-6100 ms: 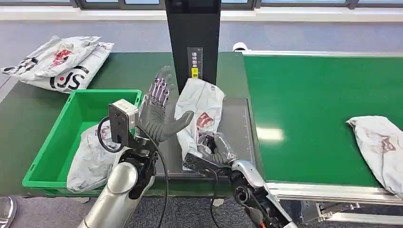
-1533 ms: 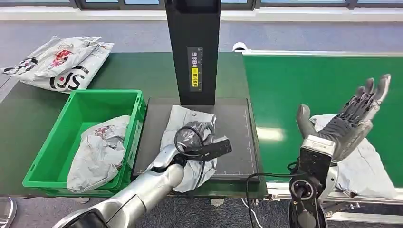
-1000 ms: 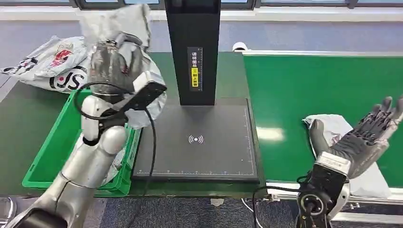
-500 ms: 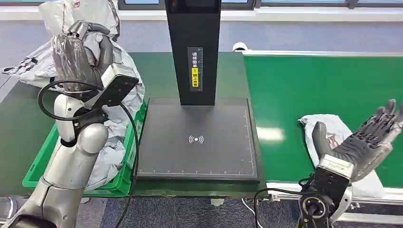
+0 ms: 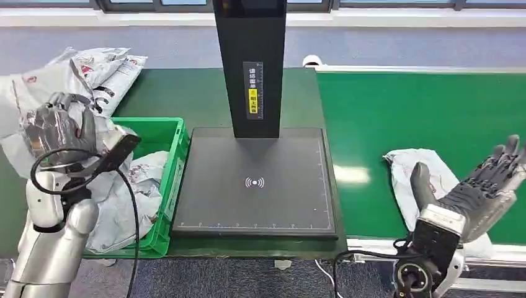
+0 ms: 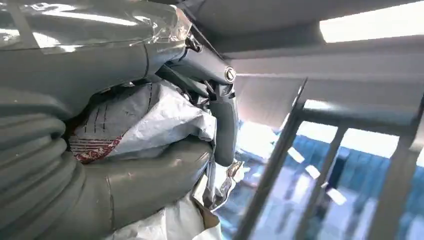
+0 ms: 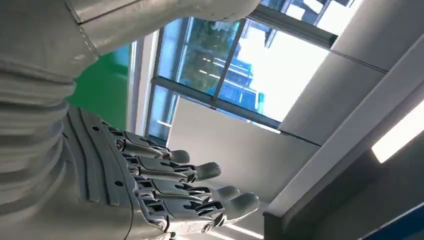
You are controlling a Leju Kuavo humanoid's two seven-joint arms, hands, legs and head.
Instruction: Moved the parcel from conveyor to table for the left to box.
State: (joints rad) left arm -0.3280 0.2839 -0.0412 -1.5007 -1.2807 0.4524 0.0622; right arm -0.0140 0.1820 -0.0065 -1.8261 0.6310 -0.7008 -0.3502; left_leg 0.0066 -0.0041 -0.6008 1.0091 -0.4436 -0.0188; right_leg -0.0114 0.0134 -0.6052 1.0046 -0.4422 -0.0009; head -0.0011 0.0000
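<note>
two parcels matter from where i stand. one grey parcel [image 5: 37,99] is clamped in the left robot hand [image 5: 53,127], fingers wrapped round the crumpled plastic, held up over the near-left part of the green bin [image 5: 170,180]; the left wrist view shows the bag [image 6: 145,120] squeezed between thumb and fingers. the bin sits directly under and just to the inner side of that hand, so the drop looks to be a short lowering, with another bagged parcel [image 5: 133,186] already lying inside.

the second parcel [image 5: 419,180] lies on the green conveyor [image 5: 403,105], its long axis running roughly from the belt's near edge away from the robot. the right robot hand [image 5: 474,189] hovers just beside it, fingers spread and holding nothing, palm turned toward the bag, and it is plainly the nearer arm. between the two sides sits the black scanner pad [image 5: 254,180] on the table [image 5: 186,93] with its dark post [image 5: 251,62] standing at the back. more bags [image 5: 105,65] lie piled at the table's far left.
</note>
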